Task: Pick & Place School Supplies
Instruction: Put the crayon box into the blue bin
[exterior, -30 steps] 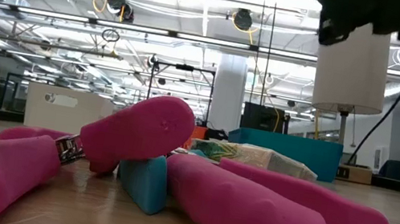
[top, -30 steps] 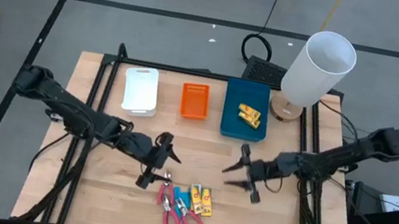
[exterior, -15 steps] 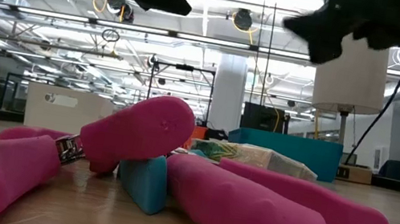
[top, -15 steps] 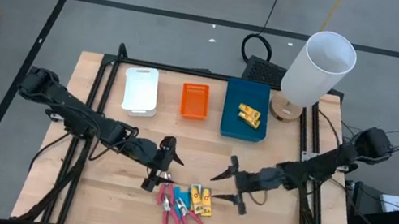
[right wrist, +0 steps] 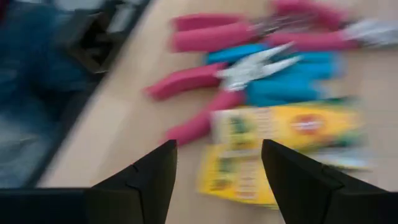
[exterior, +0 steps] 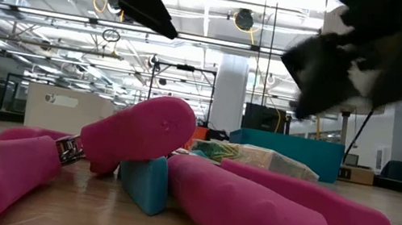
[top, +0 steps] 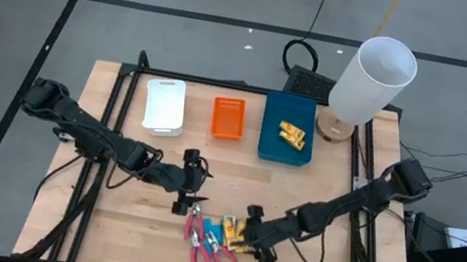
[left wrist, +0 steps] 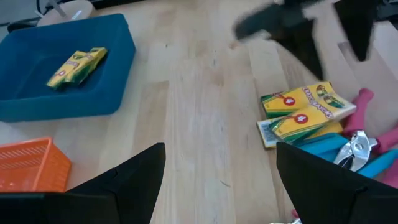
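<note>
Fingers of my right gripper [top: 254, 243] stand apart with nothing between them, low over the table just beside the yellow crayon packets [top: 237, 236]; those 2 packets lie touching the pink-handled pliers [top: 202, 242] and light-blue pieces [top: 213, 235] in 1 cluster near the front of the table [top: 338, 193]; my left gripper [top: 189, 181] hangs with its fingers spread, empty, just behind the cluster; 2 more yellow packets lie in the blue tray [top: 269, 137].

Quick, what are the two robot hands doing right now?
Left gripper: open, holding nothing.
Right gripper: open, empty, by the yellow crayon boxes.
</note>
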Available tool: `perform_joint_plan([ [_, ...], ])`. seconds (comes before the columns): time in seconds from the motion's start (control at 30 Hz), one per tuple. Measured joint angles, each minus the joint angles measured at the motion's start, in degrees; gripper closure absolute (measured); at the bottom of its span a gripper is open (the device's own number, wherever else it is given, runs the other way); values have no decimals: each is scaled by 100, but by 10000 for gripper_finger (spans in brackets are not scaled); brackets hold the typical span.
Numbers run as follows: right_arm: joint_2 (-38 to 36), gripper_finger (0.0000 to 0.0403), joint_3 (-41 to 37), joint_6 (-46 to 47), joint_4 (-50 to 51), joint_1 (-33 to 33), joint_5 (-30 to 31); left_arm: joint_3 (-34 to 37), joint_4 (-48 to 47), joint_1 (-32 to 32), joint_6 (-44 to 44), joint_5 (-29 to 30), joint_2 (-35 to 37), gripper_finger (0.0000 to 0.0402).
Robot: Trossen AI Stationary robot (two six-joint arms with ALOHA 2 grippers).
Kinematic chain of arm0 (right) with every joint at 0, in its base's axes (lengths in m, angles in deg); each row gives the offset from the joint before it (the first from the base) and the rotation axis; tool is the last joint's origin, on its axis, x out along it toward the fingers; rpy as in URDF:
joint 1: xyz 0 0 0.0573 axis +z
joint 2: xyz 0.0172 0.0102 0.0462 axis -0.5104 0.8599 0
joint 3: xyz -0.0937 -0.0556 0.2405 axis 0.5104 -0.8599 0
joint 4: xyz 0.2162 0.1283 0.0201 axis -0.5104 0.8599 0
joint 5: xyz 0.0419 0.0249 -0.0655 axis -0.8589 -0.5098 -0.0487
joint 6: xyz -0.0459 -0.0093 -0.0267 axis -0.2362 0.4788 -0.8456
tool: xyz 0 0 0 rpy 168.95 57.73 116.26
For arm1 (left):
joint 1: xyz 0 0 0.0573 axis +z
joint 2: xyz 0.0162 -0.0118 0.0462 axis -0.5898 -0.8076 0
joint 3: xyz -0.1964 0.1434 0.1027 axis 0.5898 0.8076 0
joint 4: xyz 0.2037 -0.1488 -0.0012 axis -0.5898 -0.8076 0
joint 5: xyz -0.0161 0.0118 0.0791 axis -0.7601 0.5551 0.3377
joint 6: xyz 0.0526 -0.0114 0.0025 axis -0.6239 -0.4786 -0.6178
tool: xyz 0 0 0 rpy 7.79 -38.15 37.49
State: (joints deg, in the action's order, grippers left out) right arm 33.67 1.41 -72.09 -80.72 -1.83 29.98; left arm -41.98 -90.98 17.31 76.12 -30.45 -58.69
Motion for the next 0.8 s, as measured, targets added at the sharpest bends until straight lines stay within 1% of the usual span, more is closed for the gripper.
perform_joint_plan([
  [0.07,155,179,0,352,52,91,-311,2,-3,-2,0,0,0,92],
  [0.17,427,185,-2,786,4,201,-613,0,6,0,4,-2,0,92],
  [0.33,691,190,-2,993,-394,289,-867,0,90,0,10,-4,0,92],
  [0.47,708,191,-2,1001,-665,314,-854,0,97,0,50,-9,0,92],
  [0.57,708,191,-3,1021,-546,286,-826,1,95,0,154,-20,0,92],
  [0.8,694,198,3,909,32,79,-279,2,89,0,234,-20,0,92],
])
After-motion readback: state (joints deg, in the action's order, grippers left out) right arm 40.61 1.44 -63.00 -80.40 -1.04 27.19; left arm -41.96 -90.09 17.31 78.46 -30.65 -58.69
